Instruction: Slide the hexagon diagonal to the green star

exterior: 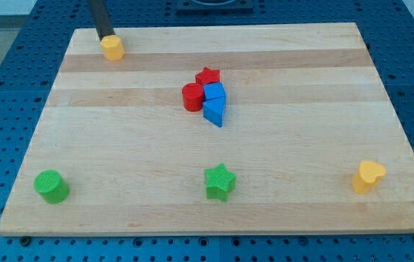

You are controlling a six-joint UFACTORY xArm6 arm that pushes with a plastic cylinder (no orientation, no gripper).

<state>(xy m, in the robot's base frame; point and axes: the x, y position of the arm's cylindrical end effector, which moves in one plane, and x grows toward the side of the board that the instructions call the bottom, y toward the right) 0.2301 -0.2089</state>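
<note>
1. Since it is a small, rigid piece on smooth wood, the yellow hexagon (pixel 112 48) is judged light and easy to slide, though prone to turning under an off-centre push.
2. It sits far up and to the view's left of the green star (pixel 220 182).
3. No claw is fitted — the tip (pixel 105 37) is a plain rod, holding nothing.
4. The tip stands just above the hexagon — apparently touching it.

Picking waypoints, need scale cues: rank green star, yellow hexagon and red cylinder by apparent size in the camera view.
1. green star, nearest the view's bottom, so nearness inflates it.
2. red cylinder.
3. yellow hexagon, farthest; close to the cylinder, unsure. My tip touches it.
</note>
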